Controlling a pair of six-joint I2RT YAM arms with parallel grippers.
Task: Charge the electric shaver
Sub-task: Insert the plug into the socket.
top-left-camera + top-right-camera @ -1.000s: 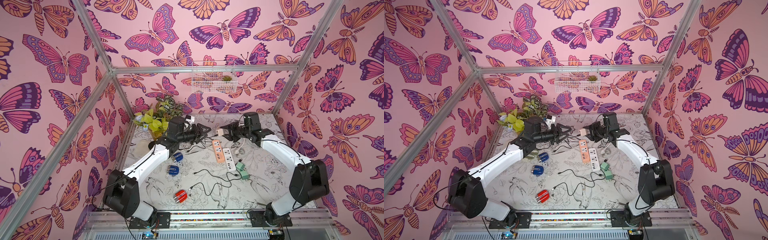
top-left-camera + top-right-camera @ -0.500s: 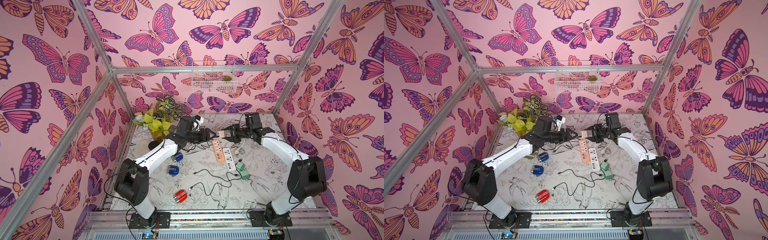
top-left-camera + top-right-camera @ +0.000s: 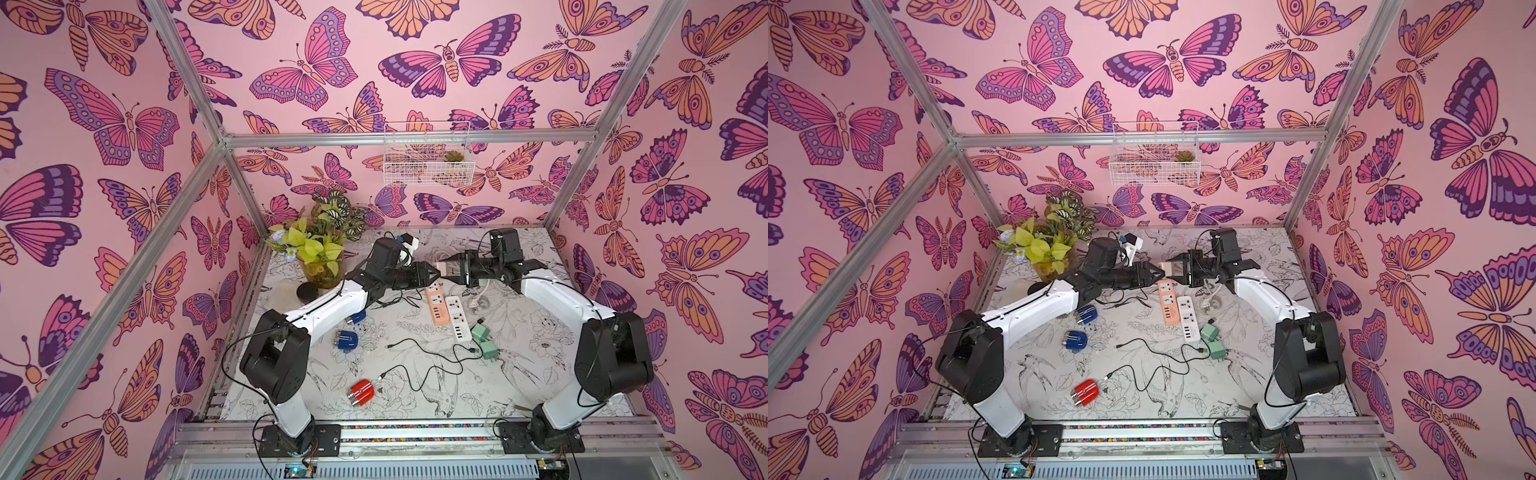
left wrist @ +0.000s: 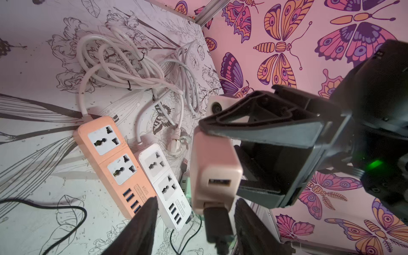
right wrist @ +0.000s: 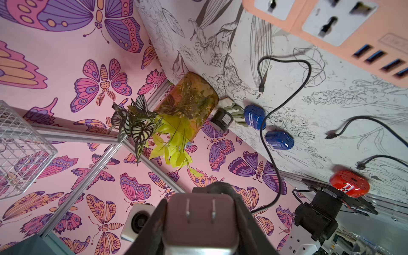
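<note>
**Mating the cable to the adapter in mid-air**

Clamped across its sides in the right gripper [image 3: 451,269], above the orange power strip [image 4: 110,159] and the white power strip [image 4: 163,183]: the pink USB adapter [image 4: 215,163], prongs turned toward the right wrist camera. Looks light, rigid and smooth-shelled. Likely to twist under a sideways push, so best held square in the pads.

Between the spread fingers of the left gripper [image 3: 431,276], with a clear gap on one side: the black USB plug [image 4: 217,220], nose at one of the adapter's two ports. Cannot tell whether fully seated. Take hold on the stiff moulded plug body, never on the limp cord.

Lying on the table [image 3: 519,374], well apart from both grippers: a blue shaver [image 3: 356,318] by the left arm, a second blue shaver [image 3: 347,340] just beside it, a red shaver [image 3: 361,392] nearer the front. Cannot tell which is meant. Probably light, glossy and rounded, hence slippery. Grip across the broad flanks.
</note>
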